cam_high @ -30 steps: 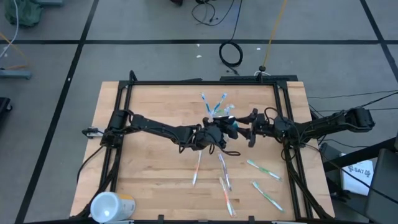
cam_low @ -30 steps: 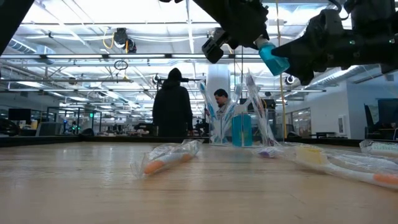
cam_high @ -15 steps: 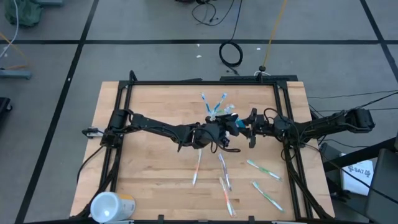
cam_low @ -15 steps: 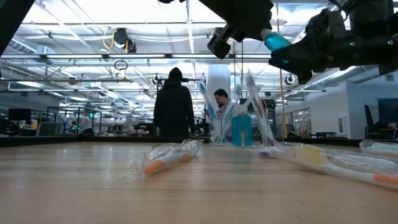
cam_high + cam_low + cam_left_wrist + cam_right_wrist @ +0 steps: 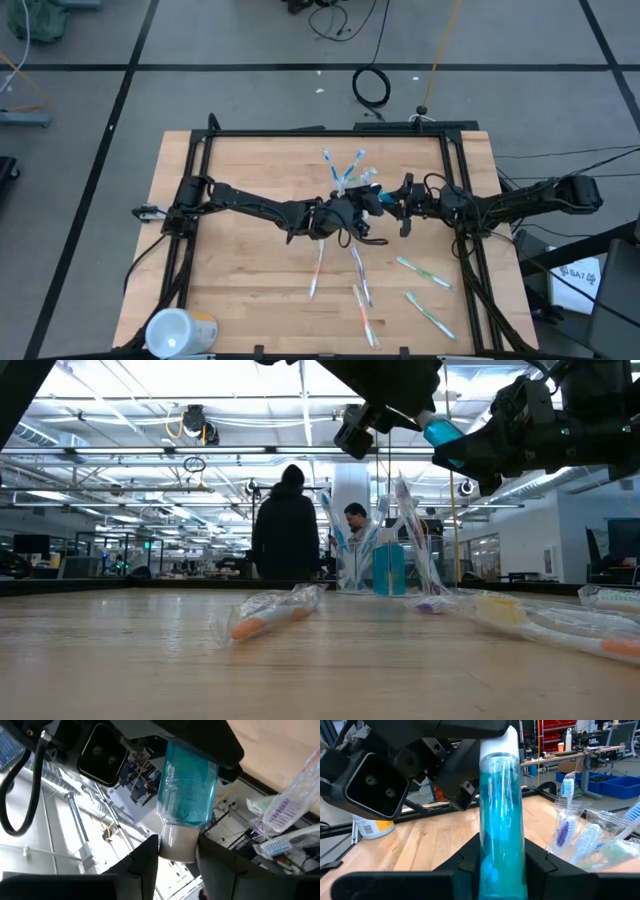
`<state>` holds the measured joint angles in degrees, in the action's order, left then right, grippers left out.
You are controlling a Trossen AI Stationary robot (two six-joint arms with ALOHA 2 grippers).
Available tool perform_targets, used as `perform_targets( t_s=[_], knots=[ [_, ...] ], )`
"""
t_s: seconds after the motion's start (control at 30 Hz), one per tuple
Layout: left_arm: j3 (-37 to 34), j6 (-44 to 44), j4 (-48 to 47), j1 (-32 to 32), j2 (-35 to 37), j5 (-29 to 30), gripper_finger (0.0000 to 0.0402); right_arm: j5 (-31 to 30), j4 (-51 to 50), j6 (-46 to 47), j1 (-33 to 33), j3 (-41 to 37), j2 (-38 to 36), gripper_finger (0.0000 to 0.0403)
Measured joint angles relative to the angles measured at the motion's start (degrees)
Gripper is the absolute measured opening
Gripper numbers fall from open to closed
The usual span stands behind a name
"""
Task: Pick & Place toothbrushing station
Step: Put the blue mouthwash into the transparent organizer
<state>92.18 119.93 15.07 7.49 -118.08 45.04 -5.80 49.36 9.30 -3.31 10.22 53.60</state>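
Toothpaste, a small translucent blue tube with a white cap (image 5: pixel 500 815), hangs in the air between my two grippers, just above and beside the clear plastic cup of toothbrushes (image 5: pixel 378 565). Its long axis runs from one gripper to the other. My right gripper (image 5: pixel 500 857) pinches the tube body; my left gripper (image 5: pixel 177 851) stands narrowly around the cap end. Both are equally near, so the handover turns on my left letting go.
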Motion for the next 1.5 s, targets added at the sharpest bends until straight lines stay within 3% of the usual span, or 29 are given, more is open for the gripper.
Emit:
perform_targets(
  t_s=[0.2,0.47,0.67,0.83,1.03,1.13,1.23,1.3,1.37,1.5],
  knots=[
    [0.0,-8.0,-0.2,0.3,0.0,0.2,0.0134,0.0,0.0,-0.8,0.0,0.0,0.0,0.008],
    [0.0,-11.3,-0.4,1.0,0.0,3.1,0.0137,0.1,0.3,-1.3,0.0,0.0,0.0,0.008],
    [0.0,-14.6,-0.2,1.2,0.0,8.7,0.0169,-0.3,0.1,-1.3,0.0,0.0,0.0,0.008],
    [0.0,-15.4,-0.2,1.2,0.0,9.1,0.02,-0.3,0.0,-1.3,0.0,0.0,0.0,0.008],
    [0.0,-23.5,-0.4,2.1,1.3,15.2,0.021,-0.2,-0.5,-1.6,0.0,0.0,0.0,0.008],
    [0.0,-32.2,-4.9,2.1,5.3,14.9,0.0203,-0.2,-1.4,-1.7,0.0,-0.1,0.0,0.008],
    [0.0,-46.7,-14.4,1.7,11.0,11.1,0.0193,-0.1,-1.5,-1.6,0.0,-0.1,0.0,0.008],
    [0.0,-59.1,-23.6,0.9,15.2,5.6,0.0186,-0.1,-1.4,-1.6,0.0,-0.1,0.0,0.008],
    [0.0,-73.4,-32.6,-0.5,20.1,-3.8,0.0181,-0.1,-1.2,-1.7,0.0,-0.1,0.0,0.008],
    [0.1,-95.0,-44.1,-6.8,27.4,-30.6,0.0175,0.0,-1.1,-3.0,0.0,-0.1,0.0,0.008]
  ],
)
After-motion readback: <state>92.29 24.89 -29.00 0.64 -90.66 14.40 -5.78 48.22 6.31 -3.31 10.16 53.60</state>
